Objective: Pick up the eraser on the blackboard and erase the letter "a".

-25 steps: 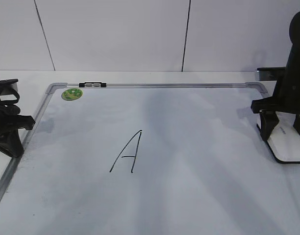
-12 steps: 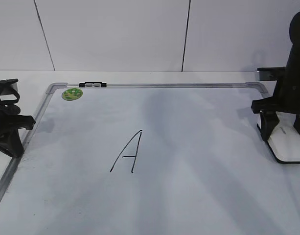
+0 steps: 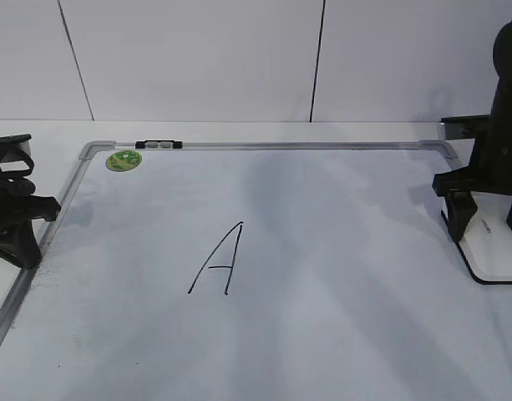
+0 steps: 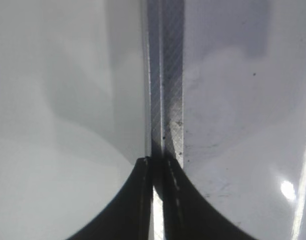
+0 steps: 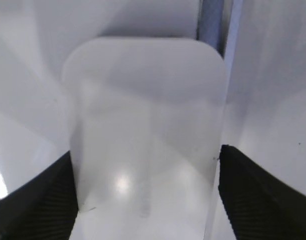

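The blackboard (image 3: 347,334) is a white board with a silver frame lying flat. I see only a capital "A" (image 3: 218,263) at its middle; no lowercase "a" shows anywhere. The white eraser (image 3: 494,251) lies at the board's right edge. My right gripper (image 3: 487,234) straddles it, one finger against each long side. In the right wrist view the eraser (image 5: 143,110) fills the gap between the fingers (image 5: 145,200). My left gripper (image 3: 22,242) is shut and empty at the board's left frame, seen over the frame strip (image 4: 167,75) in the left wrist view (image 4: 157,167).
A small green round magnet (image 3: 123,160) sits at the board's far left corner. A black and silver clip (image 3: 158,144) is on the far frame. White wall panels stand behind the table. The board's frame (image 5: 212,20) runs just beside the eraser.
My right gripper and the eraser have shifted slightly right and down together; the eraser now lies flatter on the board. The left arm has not moved.
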Available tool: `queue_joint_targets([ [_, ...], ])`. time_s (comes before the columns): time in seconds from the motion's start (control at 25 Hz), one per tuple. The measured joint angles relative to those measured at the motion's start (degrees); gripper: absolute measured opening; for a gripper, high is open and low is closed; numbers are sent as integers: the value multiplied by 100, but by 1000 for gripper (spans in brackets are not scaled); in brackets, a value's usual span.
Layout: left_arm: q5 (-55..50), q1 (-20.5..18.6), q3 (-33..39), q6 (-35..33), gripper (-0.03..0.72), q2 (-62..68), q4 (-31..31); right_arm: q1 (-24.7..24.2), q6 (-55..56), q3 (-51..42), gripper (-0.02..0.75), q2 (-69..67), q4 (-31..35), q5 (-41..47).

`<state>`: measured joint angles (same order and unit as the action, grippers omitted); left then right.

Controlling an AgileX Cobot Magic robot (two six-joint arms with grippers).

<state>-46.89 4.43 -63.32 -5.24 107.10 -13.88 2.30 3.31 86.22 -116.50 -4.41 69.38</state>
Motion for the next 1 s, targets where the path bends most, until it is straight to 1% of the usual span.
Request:
queue_joint_targets([
  [0.36,0,0,0,0,17,0,0,0,20,46,650,0,129,0],
  [0.6,0,0,0,0,17,0,0,0,20,425,607,36,336,23],
  [1.0,11,0,0,-10,17,0,-33,0,20,573,594,832,402,36],
])
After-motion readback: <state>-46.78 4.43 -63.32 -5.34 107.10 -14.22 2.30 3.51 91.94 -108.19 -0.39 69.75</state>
